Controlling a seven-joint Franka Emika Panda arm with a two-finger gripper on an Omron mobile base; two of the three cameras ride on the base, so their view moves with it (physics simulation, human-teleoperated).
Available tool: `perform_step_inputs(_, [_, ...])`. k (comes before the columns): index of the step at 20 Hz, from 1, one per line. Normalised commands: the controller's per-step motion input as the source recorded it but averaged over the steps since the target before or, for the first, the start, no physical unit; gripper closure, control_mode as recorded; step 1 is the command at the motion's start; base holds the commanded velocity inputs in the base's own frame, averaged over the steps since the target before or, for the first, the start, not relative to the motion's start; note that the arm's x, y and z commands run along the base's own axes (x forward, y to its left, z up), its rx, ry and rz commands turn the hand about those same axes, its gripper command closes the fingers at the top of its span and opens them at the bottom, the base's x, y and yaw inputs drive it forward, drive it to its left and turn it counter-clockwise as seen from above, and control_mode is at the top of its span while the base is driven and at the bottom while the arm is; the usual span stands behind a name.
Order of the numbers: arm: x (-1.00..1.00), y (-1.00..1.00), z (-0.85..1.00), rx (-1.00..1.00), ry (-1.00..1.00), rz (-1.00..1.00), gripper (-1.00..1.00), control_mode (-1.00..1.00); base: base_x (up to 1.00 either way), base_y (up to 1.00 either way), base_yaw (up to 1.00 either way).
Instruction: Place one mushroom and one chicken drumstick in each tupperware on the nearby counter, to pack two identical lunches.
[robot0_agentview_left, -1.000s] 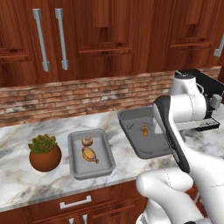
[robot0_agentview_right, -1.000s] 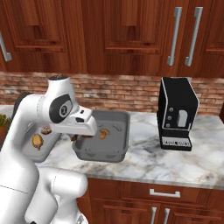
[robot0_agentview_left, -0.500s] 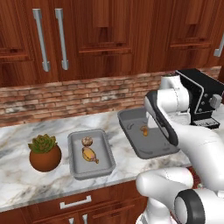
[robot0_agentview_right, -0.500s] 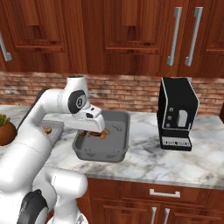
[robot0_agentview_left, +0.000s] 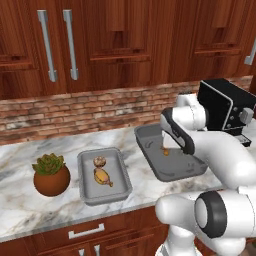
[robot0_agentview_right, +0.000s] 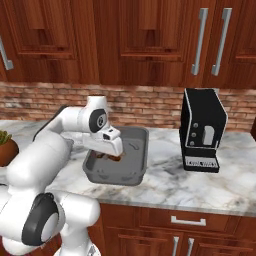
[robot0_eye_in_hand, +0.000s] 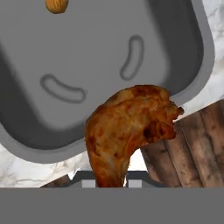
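Observation:
My gripper (robot0_agentview_right: 113, 151) is shut on a browned chicken drumstick (robot0_eye_in_hand: 127, 127), which hangs low over the near part of the wider grey tupperware (robot0_agentview_right: 136, 145) on the marble counter (robot0_agentview_right: 200, 185). In the hand view a mushroom (robot0_eye_in_hand: 57, 5) lies on that tray's floor (robot0_eye_in_hand: 100, 57), further in. The drumstick sits between the fingertips of the gripper (robot0_eye_in_hand: 110, 178). To the left, the smaller tupperware (robot0_agentview_left: 119, 187) holds a mushroom (robot0_agentview_left: 99, 161) and a second drumstick (robot0_agentview_left: 102, 176). In the left base view my own hand shows over the wide tray (robot0_agentview_left: 177, 170).
A black coffee machine (robot0_agentview_right: 202, 130) stands on the counter right of the wide tray. A round brown plant pot (robot0_agentview_left: 50, 179) sits left of the small tray. The brick backsplash and wooden wall cabinets rise behind, and drawers with silver handles (robot0_agentview_left: 86, 231) lie below.
The arm has shifted a little over the wide tray, carrying the drumstick down towards it. Both trays and their contents stayed put.

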Motion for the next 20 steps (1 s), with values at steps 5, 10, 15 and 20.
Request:
perform_step_inputs(5, [0.0, -0.14, -0.46, 0.0, -0.15, -0.11, 1.0, -1.0, 0.0, 0.0, 0.0])
perform_step_inputs(10, [0.01, -0.24, -0.12, 0.0, -0.2, -0.06, 1.0, -1.0, 0.0, 0.0, 0.0])
perform_step_inputs(15, [0.2, -0.08, 0.0, 0.0, -0.08, -0.01, 1.0, -1.0, 0.0, 0.0, 0.0])
perform_step_inputs(20, [0.48, -0.01, -0.04, 0.0, 0.01, 0.0, 1.0, -1.0, 0.0, 0.0, 0.0])
